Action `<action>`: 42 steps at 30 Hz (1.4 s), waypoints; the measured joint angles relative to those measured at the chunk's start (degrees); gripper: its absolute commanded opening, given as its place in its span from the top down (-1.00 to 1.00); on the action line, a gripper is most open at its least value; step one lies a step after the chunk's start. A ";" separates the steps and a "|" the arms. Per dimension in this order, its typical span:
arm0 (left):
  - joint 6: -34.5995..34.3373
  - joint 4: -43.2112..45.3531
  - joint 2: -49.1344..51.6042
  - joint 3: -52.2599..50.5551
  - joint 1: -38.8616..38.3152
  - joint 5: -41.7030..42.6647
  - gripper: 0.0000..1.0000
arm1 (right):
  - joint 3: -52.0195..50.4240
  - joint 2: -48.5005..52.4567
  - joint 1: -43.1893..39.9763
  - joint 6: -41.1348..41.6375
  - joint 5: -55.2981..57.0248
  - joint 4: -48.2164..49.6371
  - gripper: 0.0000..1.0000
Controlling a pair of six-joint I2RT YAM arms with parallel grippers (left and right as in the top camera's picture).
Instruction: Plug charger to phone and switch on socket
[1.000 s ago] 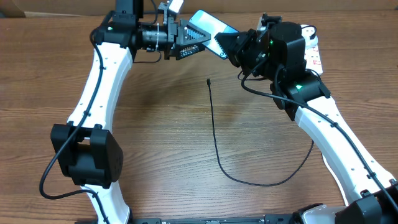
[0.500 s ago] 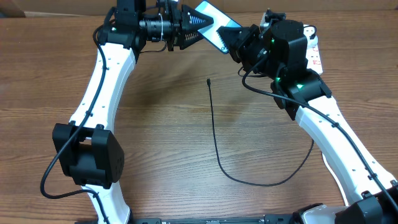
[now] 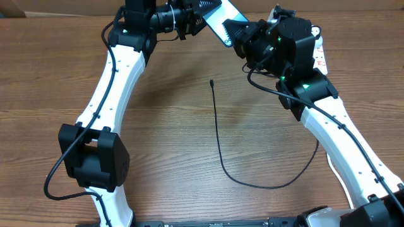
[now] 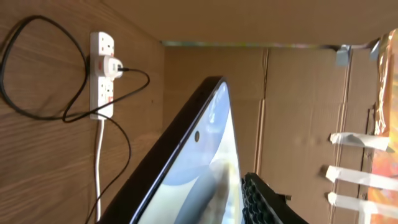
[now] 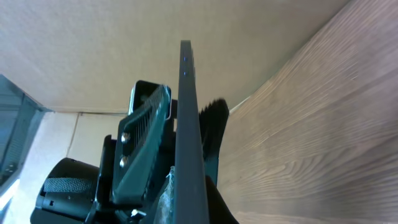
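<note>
The phone (image 3: pixel 222 17), screen lit light blue, is held in the air at the table's far edge, with one gripper at each end. My left gripper (image 3: pixel 201 9) is part open around its far-left end and my right gripper (image 3: pixel 232 33) is shut on its near-right end. In the left wrist view the phone (image 4: pixel 186 155) fills the lower middle beside a finger pad. In the right wrist view it shows edge-on (image 5: pixel 188 112). The charger cable (image 3: pixel 218 139) lies loose on the table, its tip (image 3: pixel 211 82) apart from the phone. The socket strip (image 4: pixel 101 74) holds the white adapter (image 4: pixel 112 65).
The socket strip (image 3: pixel 320 57) is mostly hidden behind my right arm at the far right. Its white cord (image 4: pixel 99 162) runs along the table. A cardboard wall (image 4: pixel 298 93) stands behind the table. The cable loops near the front centre (image 3: pixel 271 186).
The right gripper has carried the phone up and toward the far edge. The left gripper has swung right and further back. The cable on the table has not moved.
</note>
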 measured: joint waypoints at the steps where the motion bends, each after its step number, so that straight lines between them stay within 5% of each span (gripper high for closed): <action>1: -0.17 0.04 0.00 -0.04 -0.02 -0.59 0.27 | 0.07 0.33 -0.02 0.55 -0.22 0.11 0.93; 17: -2.29 1.99 0.13 -0.68 0.31 -4.33 0.20 | 0.35 6.71 -0.02 5.60 -9.77 9.18 0.92; 31: -1.81 2.40 0.13 -0.92 4.48 12.31 0.35 | 0.57 7.65 0.15 3.04 -17.03 11.76 0.93; 42: -1.03 2.49 0.13 -0.92 6.19 14.23 0.39 | 0.57 7.80 3.39 5.66 -13.62 13.97 0.92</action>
